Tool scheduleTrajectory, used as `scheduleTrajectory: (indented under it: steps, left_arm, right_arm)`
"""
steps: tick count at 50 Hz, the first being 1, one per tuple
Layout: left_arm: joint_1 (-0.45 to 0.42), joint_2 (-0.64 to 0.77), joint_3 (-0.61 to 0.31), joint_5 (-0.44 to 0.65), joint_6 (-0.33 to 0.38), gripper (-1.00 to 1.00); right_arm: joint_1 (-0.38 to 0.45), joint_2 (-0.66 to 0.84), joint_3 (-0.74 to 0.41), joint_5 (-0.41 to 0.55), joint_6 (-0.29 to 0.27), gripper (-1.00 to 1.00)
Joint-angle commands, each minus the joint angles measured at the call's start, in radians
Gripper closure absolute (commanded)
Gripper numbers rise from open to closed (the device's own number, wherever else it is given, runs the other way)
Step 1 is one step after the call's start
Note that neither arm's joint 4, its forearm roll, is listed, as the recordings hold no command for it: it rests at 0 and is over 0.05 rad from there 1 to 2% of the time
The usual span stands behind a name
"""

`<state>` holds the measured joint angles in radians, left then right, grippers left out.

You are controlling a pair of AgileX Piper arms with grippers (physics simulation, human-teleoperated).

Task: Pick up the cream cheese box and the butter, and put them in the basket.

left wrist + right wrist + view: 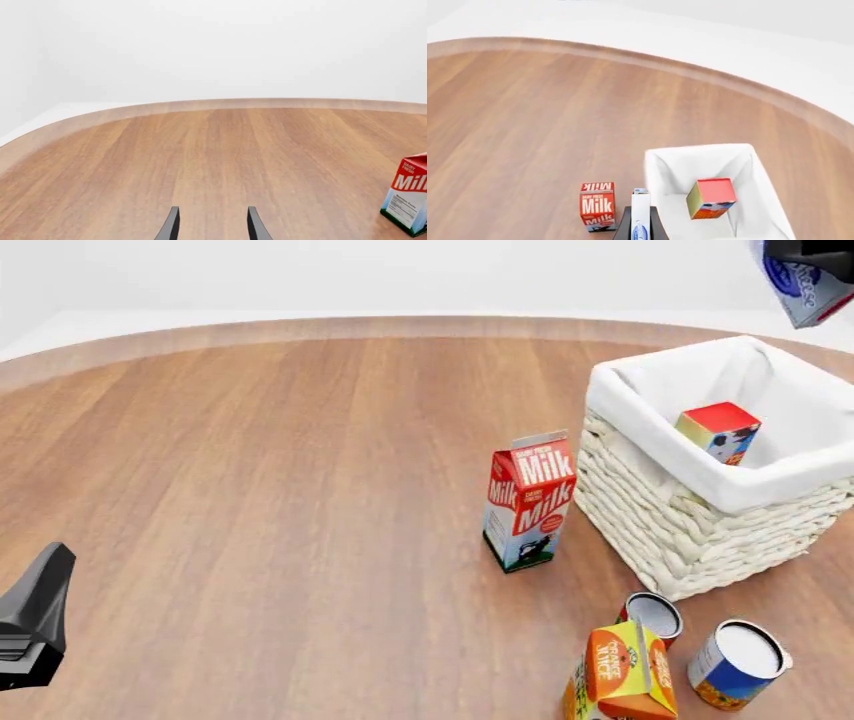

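The cream cheese box (806, 288) is white with a blue oval mark. My right gripper (805, 262) is shut on it and holds it high above the far right corner of the basket (667, 475). In the right wrist view the box (640, 210) sits edge-on between the fingers, beside the basket's left rim. The butter (718, 432) lies tilted inside the basket on the white lining; it also shows in the right wrist view (712, 198). My left gripper (213, 225) is open and empty, low over bare table at the front left (36, 620).
A red-and-white milk carton (530, 502) stands upright just left of the basket, also in the left wrist view (408, 200) and the right wrist view (597, 206). An orange juice carton (621, 670) and two cans (650, 615) (738, 662) stand in front of the basket.
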<state>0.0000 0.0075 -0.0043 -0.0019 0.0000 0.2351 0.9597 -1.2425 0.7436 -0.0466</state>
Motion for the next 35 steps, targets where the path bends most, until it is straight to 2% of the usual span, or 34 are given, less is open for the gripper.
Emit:
scheduleTrajectory:
  steps: [1,12,35]
  left_arm:
    - [0.000,0.000,0.000,0.000,0.000,-1.00]
    - [0.000,0.000,0.000,0.000,0.000,-1.00]
    - [0.000,0.000,0.000,0.000,0.000,-1.00]
  right_arm:
    - [-0.056,-0.012,0.034,-0.033,0.023,1.00]
    - [-0.092,-0.017,0.072,-0.067,0.042,1.00]
    - [-0.130,-0.003,0.074,-0.092,0.060,1.00]
